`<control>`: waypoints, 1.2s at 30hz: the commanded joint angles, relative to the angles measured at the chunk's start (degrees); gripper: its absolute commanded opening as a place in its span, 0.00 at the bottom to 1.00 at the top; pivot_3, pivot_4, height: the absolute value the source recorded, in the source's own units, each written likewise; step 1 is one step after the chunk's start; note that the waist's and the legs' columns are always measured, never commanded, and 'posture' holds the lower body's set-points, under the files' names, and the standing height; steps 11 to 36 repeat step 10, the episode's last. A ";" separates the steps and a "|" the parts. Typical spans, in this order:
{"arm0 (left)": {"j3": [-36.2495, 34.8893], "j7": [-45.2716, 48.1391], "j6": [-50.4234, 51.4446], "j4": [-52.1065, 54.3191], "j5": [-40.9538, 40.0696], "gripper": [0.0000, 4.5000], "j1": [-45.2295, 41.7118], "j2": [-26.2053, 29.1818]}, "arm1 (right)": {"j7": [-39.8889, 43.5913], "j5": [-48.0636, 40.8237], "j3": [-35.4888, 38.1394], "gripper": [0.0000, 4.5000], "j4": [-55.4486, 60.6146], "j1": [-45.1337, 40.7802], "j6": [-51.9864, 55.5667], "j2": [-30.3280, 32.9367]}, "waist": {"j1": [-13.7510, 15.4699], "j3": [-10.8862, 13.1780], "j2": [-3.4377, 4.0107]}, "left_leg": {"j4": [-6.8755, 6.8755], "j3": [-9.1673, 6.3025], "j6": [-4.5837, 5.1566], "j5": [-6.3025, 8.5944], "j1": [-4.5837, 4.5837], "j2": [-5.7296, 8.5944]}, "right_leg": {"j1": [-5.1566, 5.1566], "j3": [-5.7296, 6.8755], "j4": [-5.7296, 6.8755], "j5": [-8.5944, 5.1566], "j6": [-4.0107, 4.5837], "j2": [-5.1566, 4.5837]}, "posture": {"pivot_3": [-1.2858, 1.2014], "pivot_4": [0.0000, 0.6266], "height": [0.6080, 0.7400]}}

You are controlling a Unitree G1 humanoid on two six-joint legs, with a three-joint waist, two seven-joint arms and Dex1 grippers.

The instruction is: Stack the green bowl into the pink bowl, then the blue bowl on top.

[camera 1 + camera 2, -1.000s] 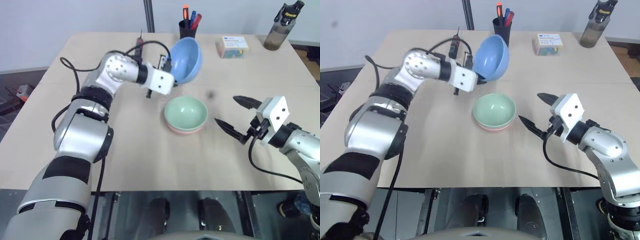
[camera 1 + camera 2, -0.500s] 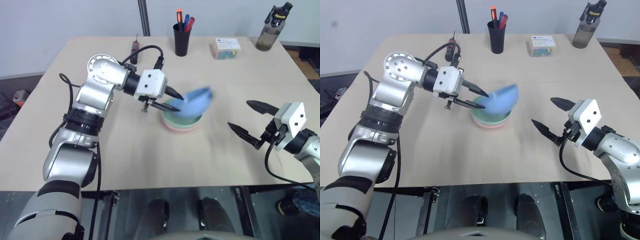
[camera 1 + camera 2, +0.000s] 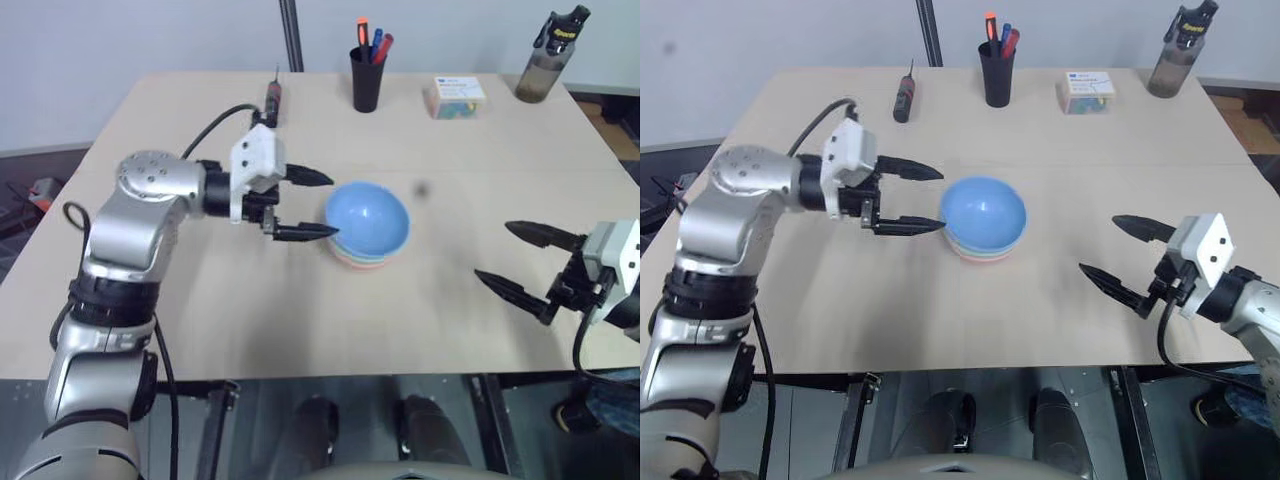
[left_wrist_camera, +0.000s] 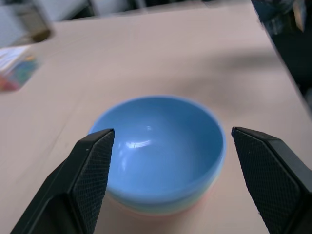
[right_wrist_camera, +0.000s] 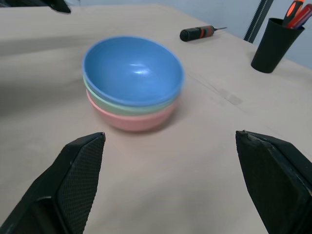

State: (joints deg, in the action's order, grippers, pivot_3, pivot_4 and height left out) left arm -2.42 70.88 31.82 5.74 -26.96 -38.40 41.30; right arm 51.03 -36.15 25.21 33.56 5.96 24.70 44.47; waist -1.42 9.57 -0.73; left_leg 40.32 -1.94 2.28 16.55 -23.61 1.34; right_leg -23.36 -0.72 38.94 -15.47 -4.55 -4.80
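The three bowls stand nested in the middle of the table. The blue bowl [image 3: 368, 218] sits on top, upright. Under it only the rim of the green bowl [image 5: 127, 109] shows, and the pink bowl [image 5: 130, 120] carries both at the bottom. My left gripper [image 3: 320, 205] is open just left of the stack, its fingers apart from the blue bowl and holding nothing. The right gripper [image 3: 525, 262] hangs open and empty well to the right of the stack, near the table's front edge.
At the back of the table [image 3: 200, 300] stand a black pen cup [image 3: 367, 72], a small card box [image 3: 456, 96] and a dark bottle [image 3: 548, 55]. A screwdriver [image 3: 270, 93] lies at the back left.
My left gripper let go of the blue bowl, which dropped from tilted in the air into the green bowl. The left hand opened and drew back left. The right hand drifted right.
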 commanded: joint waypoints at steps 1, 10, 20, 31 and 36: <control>-8.16 -5.52 -1.71 6.87 -0.86 0.91 12.36 1.39 | 3.27 -2.05 6.40 1.00 -0.86 2.17 -0.78 2.55 | -0.24 -0.05 0.08 | -0.03 0.07 -0.01 0.00 0.05 -0.02 | 0.00 -0.09 -0.02 0.00 0.00 0.00 | 0.52 0.24 1.00; -13.81 -9.38 0.59 12.90 -4.01 0.91 28.16 4.22 | 4.69 -3.28 11.61 1.00 -0.56 6.57 0.58 4.31 | 1.20 -0.05 0.06 | -0.10 0.09 0.03 0.03 0.24 -0.05 | 0.21 -0.07 -0.09 0.00 0.02 -0.08 | 0.52 0.24 1.00; -13.81 -9.38 0.59 12.90 -4.01 0.91 28.16 4.22 | 4.69 -3.28 11.61 1.00 -0.56 6.57 0.58 4.31 | 1.20 -0.05 0.06 | -0.10 0.09 0.03 0.03 0.24 -0.05 | 0.21 -0.07 -0.09 0.00 0.02 -0.08 | 0.52 0.24 1.00; -13.81 -9.38 0.59 12.90 -4.01 0.91 28.16 4.22 | 4.69 -3.28 11.61 1.00 -0.56 6.57 0.58 4.31 | 1.20 -0.05 0.06 | -0.10 0.09 0.03 0.03 0.24 -0.05 | 0.21 -0.07 -0.09 0.00 0.02 -0.08 | 0.52 0.24 1.00; -13.81 -9.38 0.59 12.90 -4.01 0.91 28.16 4.22 | 4.69 -3.28 11.61 1.00 -0.56 6.57 0.58 4.31 | 1.20 -0.05 0.06 | -0.10 0.09 0.03 0.03 0.24 -0.05 | 0.21 -0.07 -0.09 0.00 0.02 -0.08 | 0.52 0.24 1.00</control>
